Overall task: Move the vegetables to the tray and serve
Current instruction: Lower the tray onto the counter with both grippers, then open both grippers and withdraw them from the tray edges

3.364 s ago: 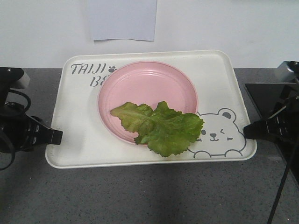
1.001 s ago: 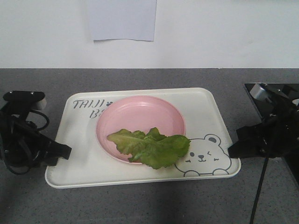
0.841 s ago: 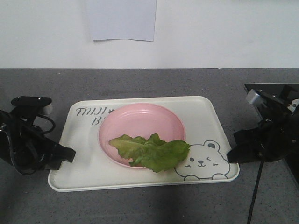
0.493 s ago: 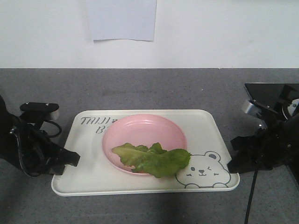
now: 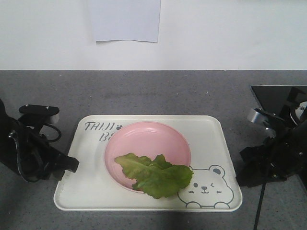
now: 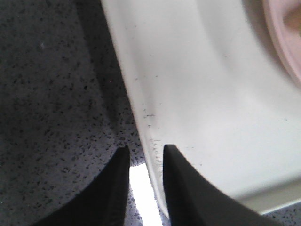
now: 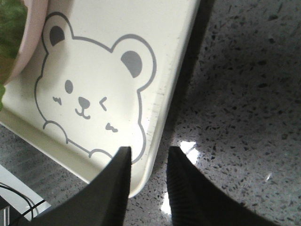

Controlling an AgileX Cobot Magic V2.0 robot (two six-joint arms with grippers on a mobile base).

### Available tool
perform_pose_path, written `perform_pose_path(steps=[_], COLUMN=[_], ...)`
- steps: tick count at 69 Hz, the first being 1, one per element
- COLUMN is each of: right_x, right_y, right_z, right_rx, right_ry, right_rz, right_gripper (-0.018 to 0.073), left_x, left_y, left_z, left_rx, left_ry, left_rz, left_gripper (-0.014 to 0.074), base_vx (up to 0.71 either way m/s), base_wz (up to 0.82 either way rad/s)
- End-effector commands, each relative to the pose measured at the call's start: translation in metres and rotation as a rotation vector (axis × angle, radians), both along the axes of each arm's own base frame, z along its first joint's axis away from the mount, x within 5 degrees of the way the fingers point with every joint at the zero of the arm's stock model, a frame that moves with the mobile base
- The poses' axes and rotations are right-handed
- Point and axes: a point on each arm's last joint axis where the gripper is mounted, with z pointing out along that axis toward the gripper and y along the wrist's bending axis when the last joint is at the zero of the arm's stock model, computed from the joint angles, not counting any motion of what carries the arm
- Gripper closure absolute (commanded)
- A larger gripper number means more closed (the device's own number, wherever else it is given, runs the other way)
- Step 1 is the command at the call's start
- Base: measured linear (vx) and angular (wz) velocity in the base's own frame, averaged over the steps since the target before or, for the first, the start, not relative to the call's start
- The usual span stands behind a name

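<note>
No longer pinched by either: left gripper (image 6: 145, 162) and right gripper (image 7: 146, 157) each narrowly parted astride opposite tray (image 5: 220, 143) rims. Between them, plate (image 5: 144, 139) carrying lettuce (image 5: 156, 173). Stiff, light, slippery; best held at rims, kept level.

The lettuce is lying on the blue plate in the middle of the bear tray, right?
Almost. The plate is pink, not blue, as the front-facing view shows. The lettuce does lie on it, and it does sit in the middle of the bear tray.
</note>
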Motion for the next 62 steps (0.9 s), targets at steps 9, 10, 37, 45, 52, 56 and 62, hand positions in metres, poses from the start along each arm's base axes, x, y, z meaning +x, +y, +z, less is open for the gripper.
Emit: perform_pose_path(steps=[9, 10, 37, 45, 52, 56, 62], right_x=[0.001, 0.001, -0.041, -0.062, -0.085, -0.099, -0.120], right_y=[0.000, 0.000, -0.012, -0.020, -0.023, -0.023, -0.022], right_z=[0.017, 0.017, 0.075, 0.096, 0.117, 0.129, 0.143], right_rx=[0.003, 0.002, -0.208, -0.318, -0.374, -0.393, -0.406], right_ry=[-0.068, -0.071, -0.256, -0.346, -0.458, -0.521, -0.608], right_rz=[0.000, 0.000, -0.065, -0.134, -0.173, -0.192, -0.208], right_gripper=[0.0286, 0.0286, 0.0318, 0.0317, 0.0317, 0.0317, 0.0317], left_x=[0.001, 0.001, -0.030, -0.048, -0.066, -0.075, -0.090], left_y=[-0.001, -0.001, 0.017, 0.024, 0.031, 0.034, 0.039], left_z=[0.017, 0.017, 0.068, 0.084, 0.088, 0.087, 0.084], left_rx=[-0.023, -0.022, 0.041, 0.046, 0.048, 0.048, 0.041], left_ry=[-0.061, -0.065, -0.266, -0.338, -0.380, -0.396, -0.430], left_rz=[0.019, 0.017, -0.019, -0.020, -0.012, -0.008, -0.003], left_gripper=[0.0260, 0.0260, 0.0258, 0.0258, 0.0258, 0.0258, 0.0258], base_vx=[0.00, 0.00, 0.00, 0.00, 0.00, 0.00, 0.00], base_wz=[0.00, 0.00, 0.00, 0.00, 0.00, 0.00, 0.00])
